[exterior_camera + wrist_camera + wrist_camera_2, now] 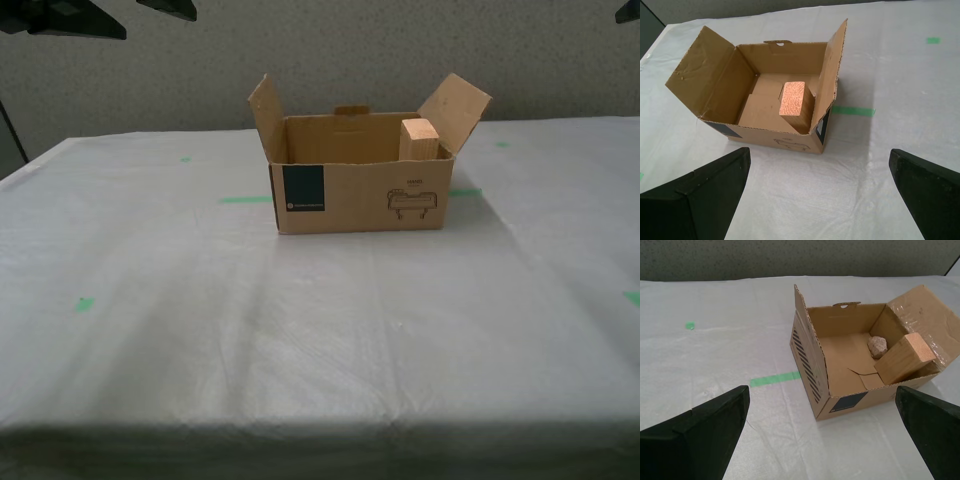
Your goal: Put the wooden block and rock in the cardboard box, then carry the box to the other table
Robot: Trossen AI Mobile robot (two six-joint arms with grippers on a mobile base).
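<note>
Both items packed: wooden block (904, 358) and rock (878, 346) lie inside cardboard box (360, 195) on the white-sheeted worktop (300, 340). My first tool (820, 192) and second tool (822, 432) spread wide, empty. Box looks delivered; next, withdraw.

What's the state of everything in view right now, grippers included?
cardboard box: flaps open, upright on the white-sheeted table, held by nothing.
wooden block: inside the box, leaning at one end.
rock: on the box floor beside the block.
my first gripper: jaws open, empty, short of the box.
my second gripper: jaws open, empty, short of the box.
</note>
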